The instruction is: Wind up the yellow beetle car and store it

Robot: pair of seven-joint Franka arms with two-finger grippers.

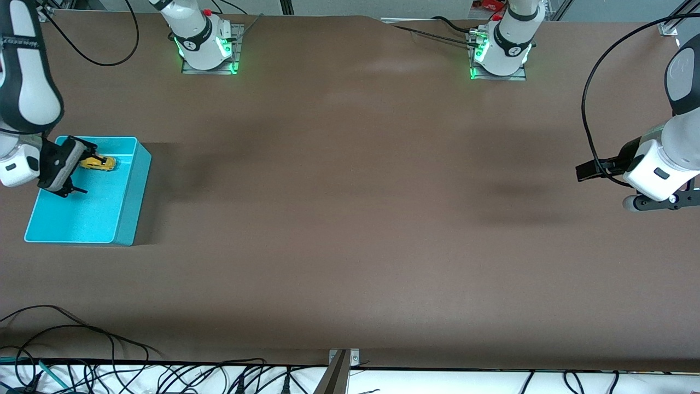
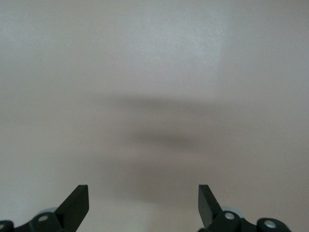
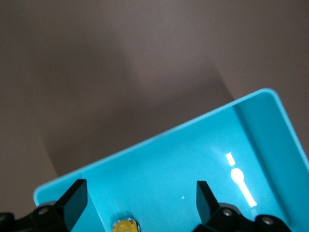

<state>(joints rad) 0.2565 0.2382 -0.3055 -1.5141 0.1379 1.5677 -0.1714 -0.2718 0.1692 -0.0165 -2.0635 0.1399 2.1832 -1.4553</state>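
The yellow beetle car (image 1: 100, 163) lies on the floor of a teal bin (image 1: 136, 180) toward the right arm's end of the table. My right gripper (image 1: 85, 168) hangs over the bin well above the car, open, its fingers apart on either side and not touching it. In the right wrist view only the car's yellow top (image 3: 125, 225) shows low between the spread fingers of the right gripper (image 3: 141, 188), over the bin's floor (image 3: 193, 159). My left gripper (image 1: 664, 201) waits open over bare table at the left arm's end, and the left gripper (image 2: 143, 191) holds nothing.
The brown table (image 1: 350, 219) stretches between the two arms. The bin's walls (image 3: 145, 145) stand around the car. Cables (image 1: 82, 339) lie along the table edge nearest the front camera.
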